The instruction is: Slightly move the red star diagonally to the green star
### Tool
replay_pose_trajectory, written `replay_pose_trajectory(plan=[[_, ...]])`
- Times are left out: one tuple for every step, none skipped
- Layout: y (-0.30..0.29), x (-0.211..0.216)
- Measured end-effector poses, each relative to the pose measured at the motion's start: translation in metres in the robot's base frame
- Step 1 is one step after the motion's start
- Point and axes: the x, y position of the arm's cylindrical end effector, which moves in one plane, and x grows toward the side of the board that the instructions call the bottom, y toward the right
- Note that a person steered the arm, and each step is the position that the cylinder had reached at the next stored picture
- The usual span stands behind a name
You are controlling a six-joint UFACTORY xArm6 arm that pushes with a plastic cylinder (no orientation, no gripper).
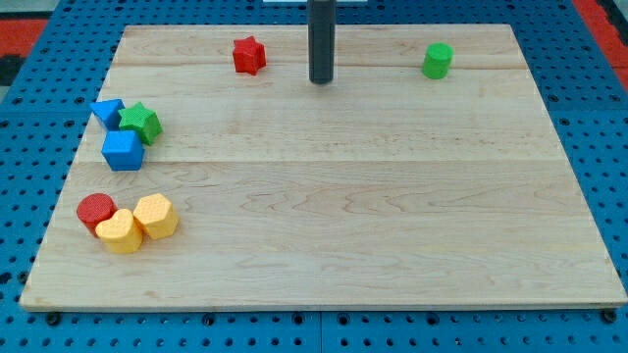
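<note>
My tip rests on table, near red star, on its right, slightly lower in view. No claw fitted, so no claw state to tell. Green star lies down-left of red star. Tip sits too low for diagonal push: needs to be up-right of red star, judged.

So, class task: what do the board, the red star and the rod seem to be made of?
The board looks like pale wood: grain lines and plank seams show, matte finish. The red star looks like moulded or printed plastic, probably: uniform colour, slight sheen. The rod, ending in my tip to the view's right of that star, looks dark and smooth; whether metal or plastic, I cannot tell.
</note>
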Motion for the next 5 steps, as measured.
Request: replay_pose_trajectory(plan=[[-0.053,-0.04],[-0.081,-0.013],[-0.081,0.004],[-0.107,-0.014],[-0.127,0.004]])
